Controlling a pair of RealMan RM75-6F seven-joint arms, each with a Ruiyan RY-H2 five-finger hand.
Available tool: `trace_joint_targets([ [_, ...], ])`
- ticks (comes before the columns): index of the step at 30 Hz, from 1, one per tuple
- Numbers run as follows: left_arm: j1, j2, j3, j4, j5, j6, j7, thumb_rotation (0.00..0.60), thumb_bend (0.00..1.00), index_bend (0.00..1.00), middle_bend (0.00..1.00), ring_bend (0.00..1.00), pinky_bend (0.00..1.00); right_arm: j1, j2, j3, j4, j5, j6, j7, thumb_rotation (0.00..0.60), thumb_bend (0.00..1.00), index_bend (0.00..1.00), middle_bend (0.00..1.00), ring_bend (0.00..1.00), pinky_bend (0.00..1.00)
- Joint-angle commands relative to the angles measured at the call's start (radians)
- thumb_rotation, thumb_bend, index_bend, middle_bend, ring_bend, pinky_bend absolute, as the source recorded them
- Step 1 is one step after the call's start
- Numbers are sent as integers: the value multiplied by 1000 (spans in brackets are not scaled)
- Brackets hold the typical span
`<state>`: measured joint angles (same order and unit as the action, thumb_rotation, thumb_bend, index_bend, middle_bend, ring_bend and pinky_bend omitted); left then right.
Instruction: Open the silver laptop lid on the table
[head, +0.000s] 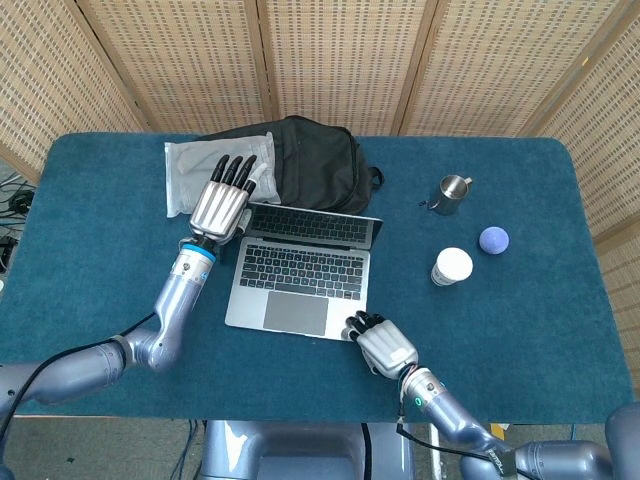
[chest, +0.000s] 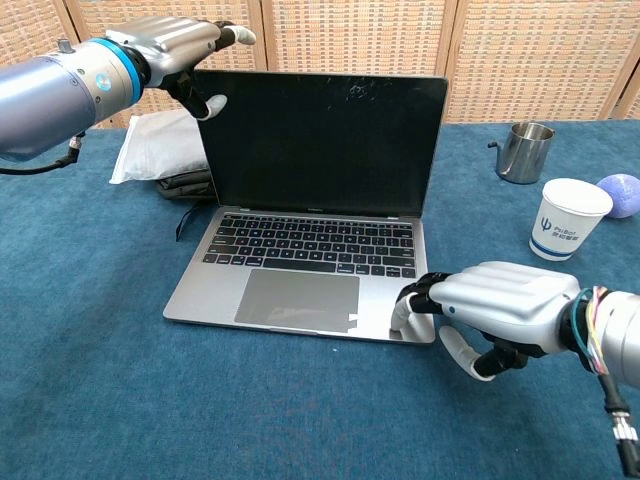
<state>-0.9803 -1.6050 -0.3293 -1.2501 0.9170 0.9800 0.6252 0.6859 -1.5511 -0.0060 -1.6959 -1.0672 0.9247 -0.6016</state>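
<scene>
The silver laptop (head: 297, 281) stands open mid-table, its dark screen (chest: 322, 140) upright and its keyboard (chest: 312, 247) showing. My left hand (head: 222, 200) is at the lid's upper left corner. In the chest view the left hand (chest: 168, 47) has its fingers over the lid's top edge and its thumb on the screen side, pinching that corner. My right hand (head: 384, 348) lies at the base's front right corner. In the chest view the right hand (chest: 500, 312) has its fingers curled, with their tips pressing down on the palm rest.
A black backpack (head: 318, 168) and a pale grey pouch (head: 210, 172) lie right behind the lid. To the right stand a steel cup (chest: 524, 151), a white paper cup (chest: 567, 218) and a blue ball (chest: 622, 193). Wicker screens close off the back.
</scene>
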Motion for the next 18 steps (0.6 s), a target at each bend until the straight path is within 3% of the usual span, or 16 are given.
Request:
trace_joint_targets([
  [1,-10,-1,0,24,-11,-14,1,600,518,0,0,0,0,0,3,-2,1,-5,0,7,600,866,204,145,83,195],
  [18,-19,-21,21,118,-15,-51,-56,600,516,0,0,0,0,-3,22,-5,-8,-5,14,18,600,865,204,145,83,195],
])
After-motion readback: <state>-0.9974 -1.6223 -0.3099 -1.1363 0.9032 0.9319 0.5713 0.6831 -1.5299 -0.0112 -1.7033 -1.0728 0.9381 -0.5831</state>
